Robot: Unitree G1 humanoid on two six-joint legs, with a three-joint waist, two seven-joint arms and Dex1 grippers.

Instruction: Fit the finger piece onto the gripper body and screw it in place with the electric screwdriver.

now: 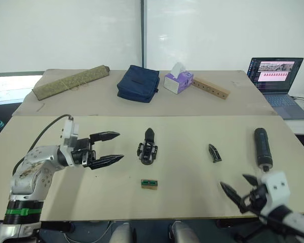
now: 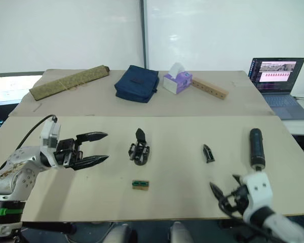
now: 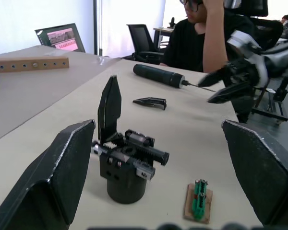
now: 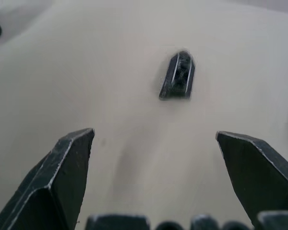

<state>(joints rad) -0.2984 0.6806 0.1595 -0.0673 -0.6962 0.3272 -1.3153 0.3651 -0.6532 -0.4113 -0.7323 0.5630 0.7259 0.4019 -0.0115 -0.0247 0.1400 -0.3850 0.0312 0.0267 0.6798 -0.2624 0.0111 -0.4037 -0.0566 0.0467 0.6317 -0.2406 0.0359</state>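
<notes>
While both hands hang open and empty, the finger piece isn't fitted yet.
Left hand [image 1: 107, 148] gapes beside the gripper body [image 1: 148, 148] — finger piece [image 1: 214, 153] lies alone on the bench [image 1: 192, 187]; right hand [image 1: 240, 190], spread wide, should straddle it squarely — electric screwdriver [image 1: 262, 147] lies beyond.

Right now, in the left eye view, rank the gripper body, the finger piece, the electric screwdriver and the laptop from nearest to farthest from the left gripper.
1. The gripper body, just right of the left gripper, mid-table.
2. The finger piece, farther right, lying flat.
3. The electric screwdriver, near the table's right edge.
4. The laptop, on the far table's right end.
</notes>
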